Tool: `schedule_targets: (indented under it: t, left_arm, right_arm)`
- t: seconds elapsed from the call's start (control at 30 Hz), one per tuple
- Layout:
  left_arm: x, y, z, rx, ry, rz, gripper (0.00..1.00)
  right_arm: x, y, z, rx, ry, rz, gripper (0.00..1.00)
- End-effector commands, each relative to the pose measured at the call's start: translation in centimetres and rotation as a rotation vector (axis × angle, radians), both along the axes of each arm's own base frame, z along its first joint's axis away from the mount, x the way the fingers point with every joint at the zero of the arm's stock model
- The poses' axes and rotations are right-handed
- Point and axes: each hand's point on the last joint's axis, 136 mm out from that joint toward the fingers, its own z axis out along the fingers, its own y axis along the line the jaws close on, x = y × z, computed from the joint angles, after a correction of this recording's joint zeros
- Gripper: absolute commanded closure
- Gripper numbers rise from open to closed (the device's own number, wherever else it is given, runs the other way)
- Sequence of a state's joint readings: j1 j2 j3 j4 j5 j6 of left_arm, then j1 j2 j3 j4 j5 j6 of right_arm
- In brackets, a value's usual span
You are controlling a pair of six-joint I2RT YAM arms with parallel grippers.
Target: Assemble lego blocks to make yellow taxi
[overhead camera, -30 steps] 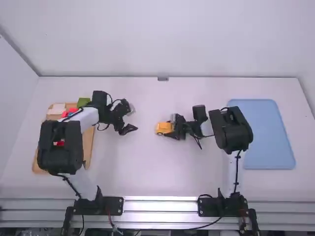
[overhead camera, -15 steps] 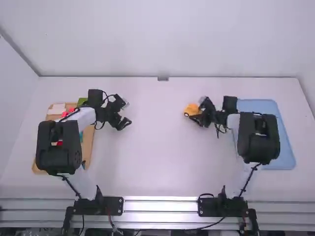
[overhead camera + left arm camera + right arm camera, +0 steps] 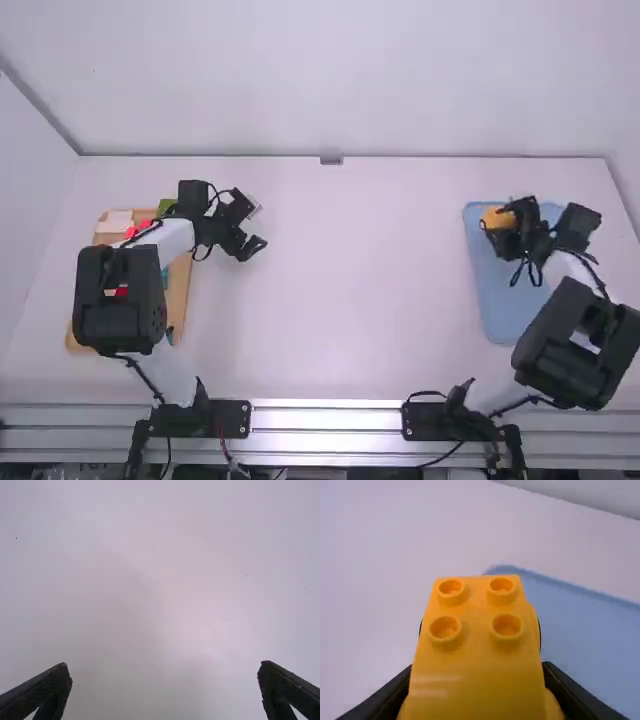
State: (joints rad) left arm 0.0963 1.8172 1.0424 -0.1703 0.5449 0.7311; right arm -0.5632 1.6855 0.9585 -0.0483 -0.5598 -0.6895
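Taxi (image 3: 475,680) pinched in your right gripper (image 3: 477,666), left gripper (image 3: 164,664) wide; clear the blue tray's rim (image 3: 477,270), lower level, then release.

the left arm (image 3: 120,300) leans outward from its base, its forearm bends back toward the middle; the left gripper (image 3: 261,225) points inward, its fingers (image 3: 50,687) spread wide apart; the right arm (image 3: 582,345) leans far outward to the right, its forearm goes forward; the right gripper (image 3: 500,221) points inward, its fingers (image 3: 572,695) clamped on their load
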Motion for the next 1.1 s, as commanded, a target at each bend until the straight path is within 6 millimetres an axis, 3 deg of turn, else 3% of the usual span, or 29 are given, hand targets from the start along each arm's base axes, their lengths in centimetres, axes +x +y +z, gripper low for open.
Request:
schedule_targets:
  t: [0.0, 0.3, 0.37, 0.4, 0.47, 0.5, 0.67, 0.73, 0.8, 0.93, 1.07]
  left_arm:
    - [-0.1, -0.1, 0.7, -0.01, -0.013, -0.002, 0.01]
    - [0.1, -0.2, 0.9, -0.014, -0.021, 0.001, 0.01]
    - [0.0, -0.4, 0.8, -0.015, -0.019, -0.004, 0.01]
    - [0.0, -0.4, 0.8, -0.015, -0.019, -0.004, 0.01]
    - [0.0, -0.3, 0.8, -0.012, -0.015, -0.001, 0.01]
    - [0.0, -0.2, 0.8, -0.015, -0.014, 0.006, 0.01]
    - [0.8, 0.6, 1.3, -0.034, 0.028, 0.151, 0.01]
    - [0.7, 2.1, 2.4, 0.02, 0.066, 0.275, 0.01]
    - [0.6, 2.0, 3.2, 0.042, 0.067, 0.287, 0.01]
    - [0.1, 1.5, 7.0, 0.115, -0.01, 0.297, 0.01]
    - [-0.2, 1.3, 11.5, 0.132, -0.112, 0.394, 0.01]
  right_arm:
    - [-1.0, -1.6, -1.3, 0.06, 0.024, -0.101, 0.54]
    - [-2.2, -5.3, -8.2, 0.136, 0.129, -0.332, 0.45]
    - [-2.3, -4.8, -8.9, 0.144, 0.15, -0.324, 0.36]
    - [-2.3, -4.8, -8.9, 0.144, 0.15, -0.324, 0.36]
    - [-2.0, -4.4, -8.7, 0.141, 0.146, -0.314, 0.2]
    - [-1.9, -4.4, -8.2, 0.135, 0.138, -0.314, 0.02]
    - [-2.5, -5.1, -5.8, 0.131, 0.141, -0.405, 0.01]
    - [-2.9, -4.6, -3.3, 0.092, 0.132, -0.426, 0.01]
    - [-2.9, -4.1, -1.9, 0.074, 0.118, -0.42, 0.02]
    - [-3.0, -1.5, 2.9, 0.015, 0.056, -0.38, 0.01]
    - [-2.2, 2.8, 6.8, -0.019, -0.033, -0.275, 0.02]
